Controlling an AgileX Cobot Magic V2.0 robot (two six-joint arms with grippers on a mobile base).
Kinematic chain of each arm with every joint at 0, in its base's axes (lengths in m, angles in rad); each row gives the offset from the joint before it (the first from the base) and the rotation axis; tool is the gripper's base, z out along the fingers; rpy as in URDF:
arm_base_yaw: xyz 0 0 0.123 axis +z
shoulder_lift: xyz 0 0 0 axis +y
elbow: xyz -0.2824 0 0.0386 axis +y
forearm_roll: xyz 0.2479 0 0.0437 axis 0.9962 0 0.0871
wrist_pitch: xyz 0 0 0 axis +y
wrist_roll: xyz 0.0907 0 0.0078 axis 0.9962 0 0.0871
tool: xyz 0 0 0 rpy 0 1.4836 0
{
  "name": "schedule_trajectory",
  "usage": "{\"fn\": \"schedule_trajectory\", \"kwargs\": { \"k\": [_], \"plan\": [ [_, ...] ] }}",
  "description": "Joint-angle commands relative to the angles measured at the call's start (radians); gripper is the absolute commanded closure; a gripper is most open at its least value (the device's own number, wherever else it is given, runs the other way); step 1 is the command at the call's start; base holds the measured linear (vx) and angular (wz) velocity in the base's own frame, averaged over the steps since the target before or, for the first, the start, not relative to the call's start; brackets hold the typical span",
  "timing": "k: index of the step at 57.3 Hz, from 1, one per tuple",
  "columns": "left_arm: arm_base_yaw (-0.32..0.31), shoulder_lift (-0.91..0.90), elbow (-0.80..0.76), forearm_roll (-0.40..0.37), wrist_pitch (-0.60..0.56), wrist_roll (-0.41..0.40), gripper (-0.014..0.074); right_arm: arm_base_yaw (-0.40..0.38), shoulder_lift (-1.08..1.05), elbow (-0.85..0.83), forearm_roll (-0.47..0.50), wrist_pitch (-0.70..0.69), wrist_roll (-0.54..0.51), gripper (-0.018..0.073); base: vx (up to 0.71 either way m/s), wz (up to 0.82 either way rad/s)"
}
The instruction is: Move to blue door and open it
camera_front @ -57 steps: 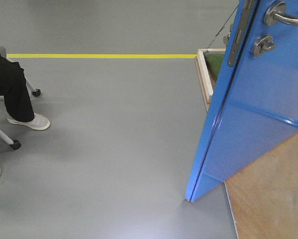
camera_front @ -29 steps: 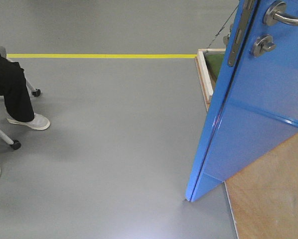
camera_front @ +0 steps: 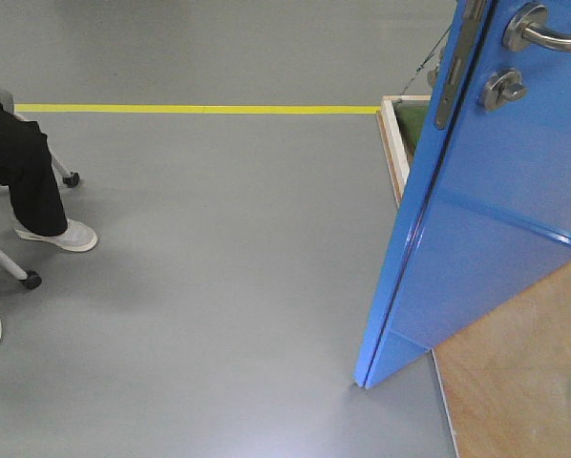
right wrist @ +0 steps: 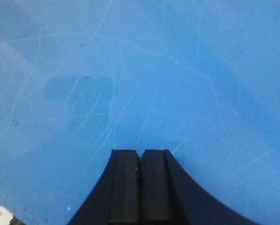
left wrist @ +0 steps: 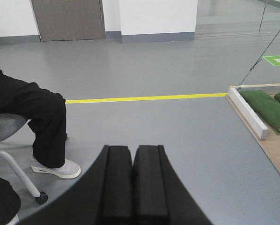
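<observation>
The blue door (camera_front: 486,210) stands on the right of the front view, swung part way off its frame, its dark edge strip facing me. Its silver lever handle (camera_front: 543,33) and round thumb-turn lock (camera_front: 505,88) sit at the top right. In the right wrist view the scratched blue door (right wrist: 140,75) fills the picture, and my right gripper (right wrist: 140,152) is shut with nothing in it, its tips close to or against the panel. My left gripper (left wrist: 133,149) is shut and empty, hanging over the grey floor away from the door.
A seated person's black trouser leg (camera_front: 23,176) and white shoe (camera_front: 61,235) with chair castors are at the left. A yellow floor line (camera_front: 200,108) runs across. The door's wooden base (camera_front: 524,382) and white frame rail (left wrist: 247,112) with green sandbags (left wrist: 264,108) lie at right.
The door's lower corner and edge have shifted very slightly left in the front view; the person's shoe sits marginally lower. The grippers cannot be compared.
</observation>
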Motion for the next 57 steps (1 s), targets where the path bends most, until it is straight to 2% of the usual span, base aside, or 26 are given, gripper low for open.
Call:
{"fn": "schedule_trajectory", "kwargs": {
  "k": [1,57],
  "plan": [
    [-0.006,-0.011,-0.026,-0.003,-0.085,-0.007,0.0524,0.002,-0.031,-0.026,0.024,-0.059,-0.006,0.0547,0.08,0.03],
    [-0.006,-0.011,-0.026,-0.003,-0.085,-0.007,0.0524,0.002,-0.03,-0.026,0.018,-0.059,-0.006,0.0547,0.19,0.09]
  ]
}}
